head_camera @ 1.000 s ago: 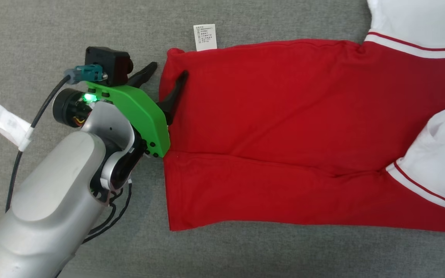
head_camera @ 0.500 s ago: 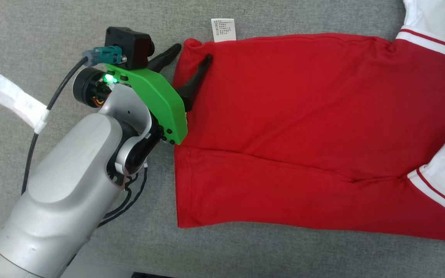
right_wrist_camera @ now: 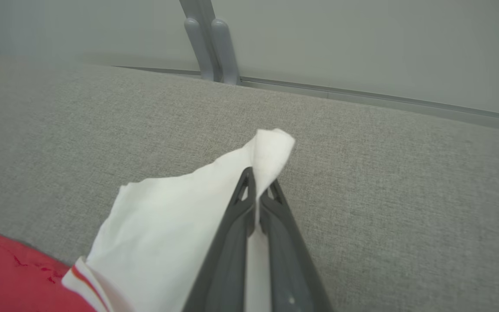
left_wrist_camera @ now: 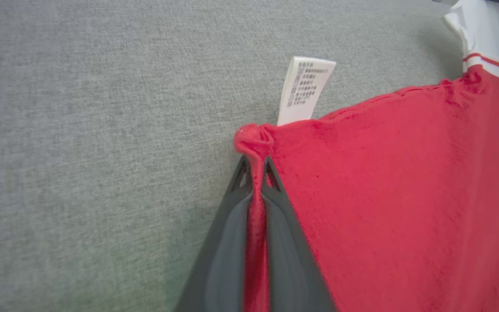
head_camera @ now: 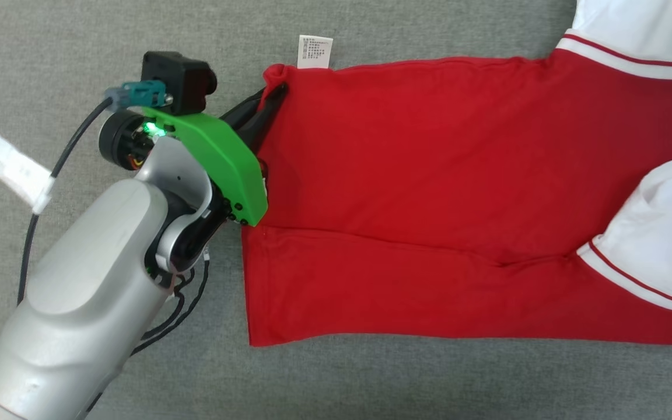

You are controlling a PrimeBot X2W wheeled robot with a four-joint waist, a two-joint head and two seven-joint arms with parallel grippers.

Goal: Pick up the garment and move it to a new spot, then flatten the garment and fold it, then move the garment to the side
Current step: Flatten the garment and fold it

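1. Red knit garment with white striped sleeves (head_camera: 429, 175): body and both sleeves run past the head view's top and right edges
2. White sewn-in care label (head_camera: 315, 51): print too small to read
3. Left gripper (head_camera: 270, 98): finger bases hidden under the green plastic bracket (head_camera: 225, 157); pinched fabric covers the inner finger faces
4. Right gripper (right_wrist_camera: 258, 182): lower finger sections blurred at the right wrist view's bottom edge
5. White band (head_camera: 3, 169) tied to the black cable (head_camera: 67, 157): cut off by the head view's left edge

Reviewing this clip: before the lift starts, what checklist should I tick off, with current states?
1. Grip of left claw on the garment at its red hem corner: ok, shut.
2. Grip of right claw on the white sleeve: ok, shut.
3. White care label outside the left pinch: ok.
4. Both fabric layers caught in each pinch: cannot tell.
5. Garment lying flat: not ok, a crease crosses the red body.
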